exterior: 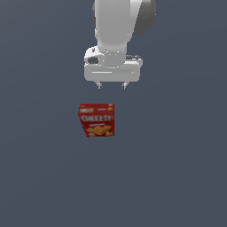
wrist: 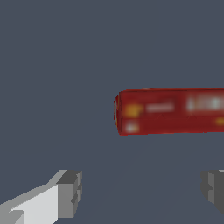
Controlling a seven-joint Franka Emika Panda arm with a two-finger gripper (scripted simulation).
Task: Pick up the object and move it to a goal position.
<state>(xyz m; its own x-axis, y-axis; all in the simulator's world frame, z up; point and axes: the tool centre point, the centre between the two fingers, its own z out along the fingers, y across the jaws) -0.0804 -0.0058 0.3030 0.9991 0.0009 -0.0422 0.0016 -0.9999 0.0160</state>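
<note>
I'm looking at a red Cheez-It cracker box [exterior: 97,120], a rectangular carton standing upright on the flat slate-grey floor [exterior: 40,177]. Its front is showing white "Cheez-It" lettering over a picture of orange square crackers. The finer print is too blurred to read. In the wrist view the box [wrist: 170,111] is showing a narrow red panel with an orange patch and smeared white marks, illegible.

The gripper [exterior: 111,85] is hanging above the box, apart from it, its smooth glossy white housing carrying two short grey fingers. In the wrist view the blocky grey finger pads [wrist: 70,192] are standing wide apart with nothing between them, so the jaws are open and empty.
</note>
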